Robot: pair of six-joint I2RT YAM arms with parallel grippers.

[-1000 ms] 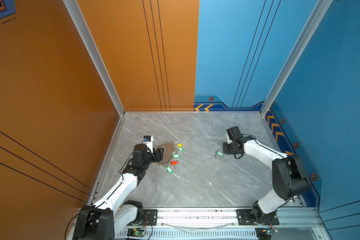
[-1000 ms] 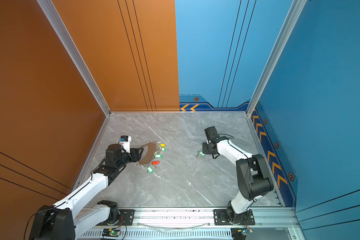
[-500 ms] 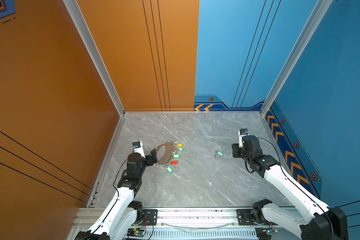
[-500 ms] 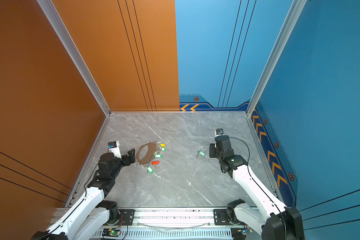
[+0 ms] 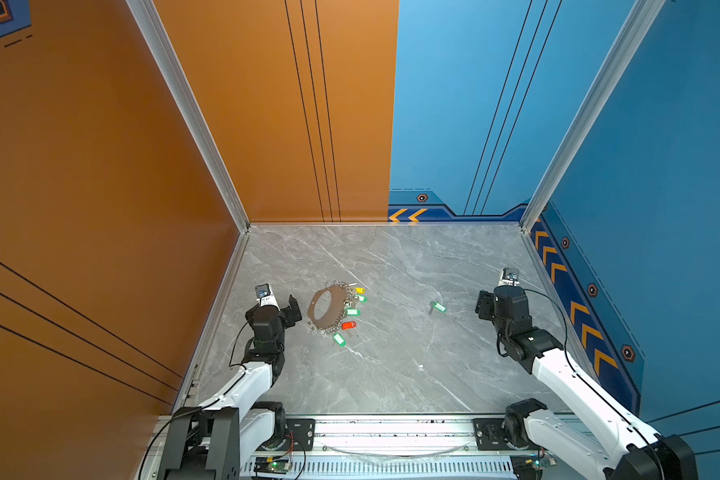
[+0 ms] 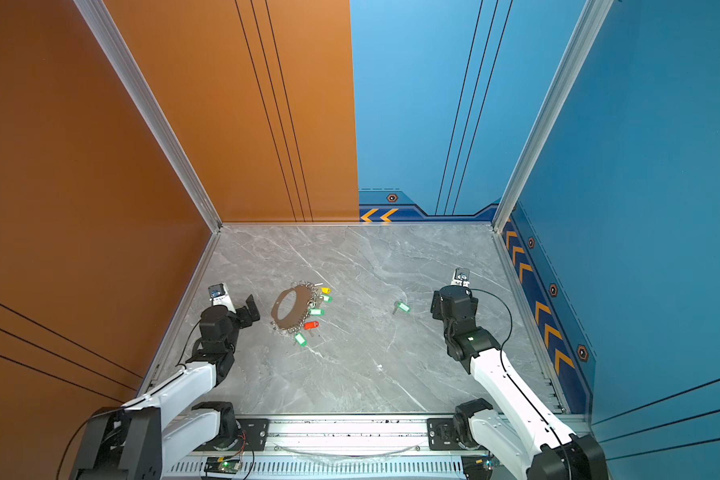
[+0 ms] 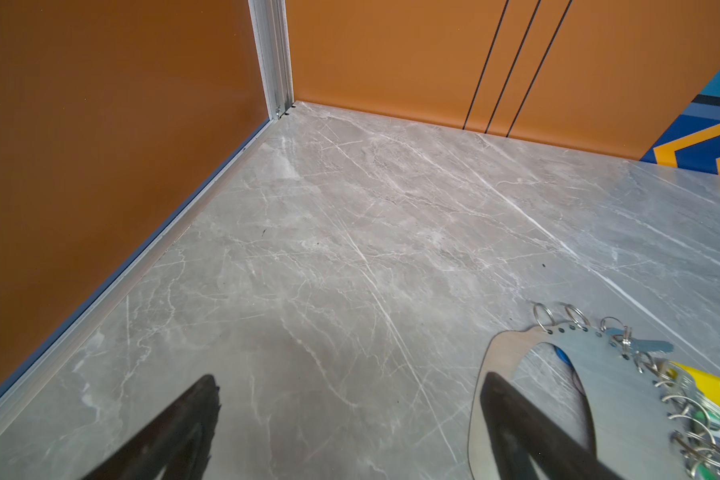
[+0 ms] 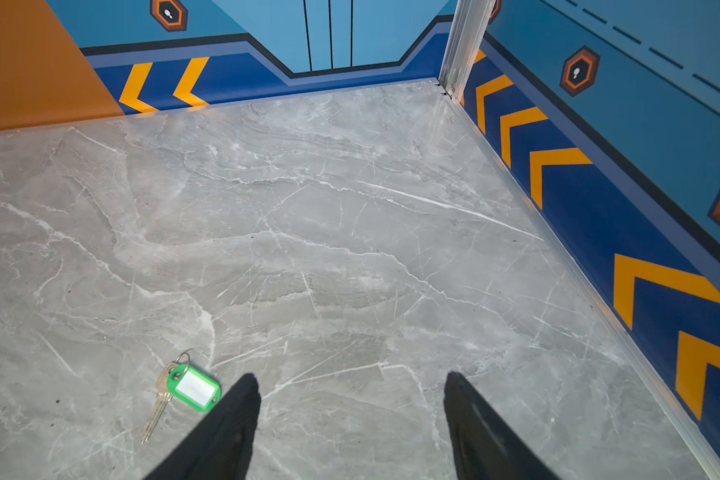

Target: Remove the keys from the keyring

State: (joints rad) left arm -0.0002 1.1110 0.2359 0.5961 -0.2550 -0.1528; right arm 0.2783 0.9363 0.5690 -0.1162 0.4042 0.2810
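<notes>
The keyring [image 5: 339,303] [image 6: 304,305], a flat brownish oval with a wide hole, lies on the marble floor left of centre. Several keys still hang along its right edge, with yellow [image 5: 359,290], red [image 5: 348,325] and green [image 5: 339,339] tags. One green-tagged key [image 5: 438,307] [image 8: 194,388] lies loose on the floor right of centre. My left gripper [image 5: 284,309] [image 7: 349,378] is open and empty, just left of the keyring and apart from it. My right gripper [image 5: 484,305] [image 8: 351,377] is open and empty, to the right of the loose key.
The orange wall [image 5: 142,249] stands close behind the left arm. The blue wall with yellow chevrons [image 5: 578,307] stands close beside the right arm. A metal rail [image 5: 391,432] carries both arm bases along the front edge.
The left gripper let go of the keyring, opened and drew back to the left. The right gripper opened and swung back toward the right wall.
</notes>
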